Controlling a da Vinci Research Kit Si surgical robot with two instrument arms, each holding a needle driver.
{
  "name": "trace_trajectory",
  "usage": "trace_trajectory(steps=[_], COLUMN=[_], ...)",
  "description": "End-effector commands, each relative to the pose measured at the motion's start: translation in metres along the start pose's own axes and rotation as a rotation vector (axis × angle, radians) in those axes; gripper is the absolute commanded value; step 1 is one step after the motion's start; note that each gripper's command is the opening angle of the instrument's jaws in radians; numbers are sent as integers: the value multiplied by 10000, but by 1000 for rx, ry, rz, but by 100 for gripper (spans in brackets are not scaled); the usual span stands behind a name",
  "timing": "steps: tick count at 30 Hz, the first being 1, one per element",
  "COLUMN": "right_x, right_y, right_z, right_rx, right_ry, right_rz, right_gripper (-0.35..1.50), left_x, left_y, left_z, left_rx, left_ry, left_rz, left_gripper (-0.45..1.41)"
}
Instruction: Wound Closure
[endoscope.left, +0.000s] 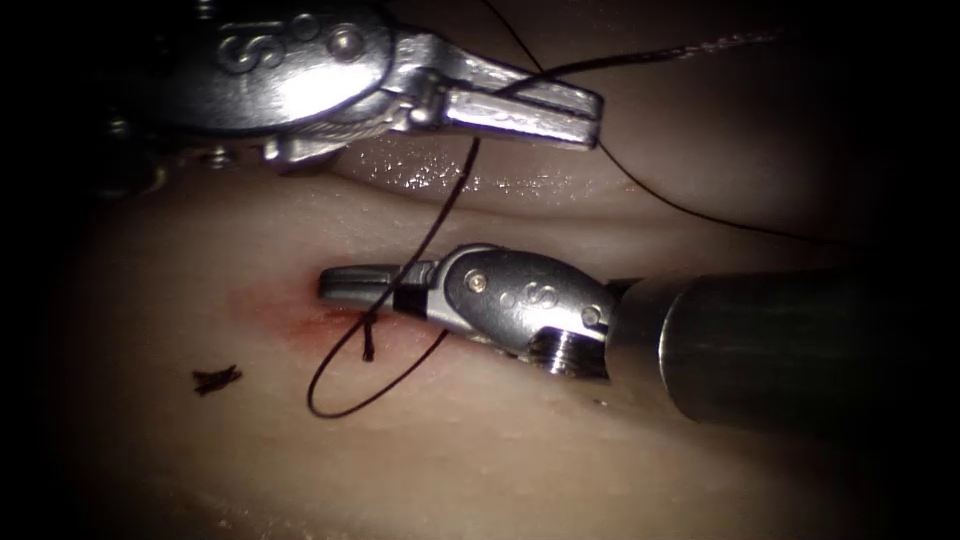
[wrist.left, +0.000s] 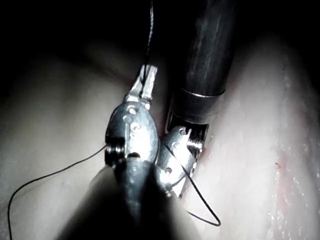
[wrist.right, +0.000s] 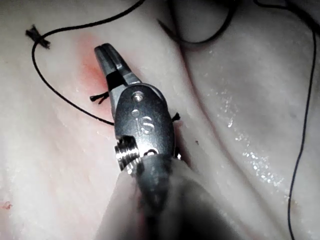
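While the left hand (endoscope.left: 560, 110) is clamped on the thread (endoscope.left: 440, 215), the right hand (endoscope.left: 350, 283) rests closed and empty over the red fluid (endoscope.left: 300, 318). The needle is in sight. Any hard pull risks tearing the thread through the tissue (endoscope.left: 520, 450).

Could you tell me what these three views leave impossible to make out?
- Right tool: jaws look shut; whether they pinch thread is hidden by the jaws.
- Left tool: jaws shut on thread; the strand's far end runs into dark shadow, endoscope view.

two tools (endoscope.left: 560, 105) (endoscope.left: 345, 283), one thread (endoscope.left: 420, 250), more than one knot (endoscope.left: 216, 379)
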Motion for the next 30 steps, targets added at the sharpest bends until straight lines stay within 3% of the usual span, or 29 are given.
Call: trace_trajectory(steps=[1,16,30], right_x=[-2,28,59], right_y=[-6,-31,-31], right_z=[14,30,24], right_rx=[3,4,29], right_ry=[10,133,186], right_rz=[4,13,-46], right_gripper=[-35,-35,-35], left_x=[-7,-55,-121], left_y=[-4,-41,-39], left_z=[7,1,-1], left_rx=[1,74,123], left_ry=[0,0,8], left_rz=[-6,-13,-60], left_gripper=[-45,-45,-45])
